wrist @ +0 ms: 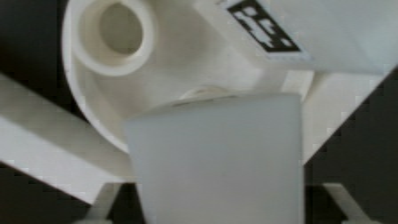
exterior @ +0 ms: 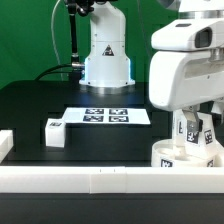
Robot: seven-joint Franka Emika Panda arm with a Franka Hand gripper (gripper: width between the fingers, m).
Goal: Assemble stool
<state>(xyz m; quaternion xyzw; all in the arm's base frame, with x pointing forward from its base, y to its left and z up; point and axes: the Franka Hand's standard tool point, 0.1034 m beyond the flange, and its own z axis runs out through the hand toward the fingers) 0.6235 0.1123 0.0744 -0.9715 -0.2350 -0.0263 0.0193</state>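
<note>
Holding a leg over the seat disc.
The gripper seems clamped on it, near the rail wall.

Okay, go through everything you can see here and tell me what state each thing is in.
gripper: shut on the held leg.
held leg: clamped upright over the seat disc; whether it is seated cannot be told.
seat disc: flat on the table, visible socket empty.
loose leg: lying on the table, untouched.
marker board: flat on the table.
</note>
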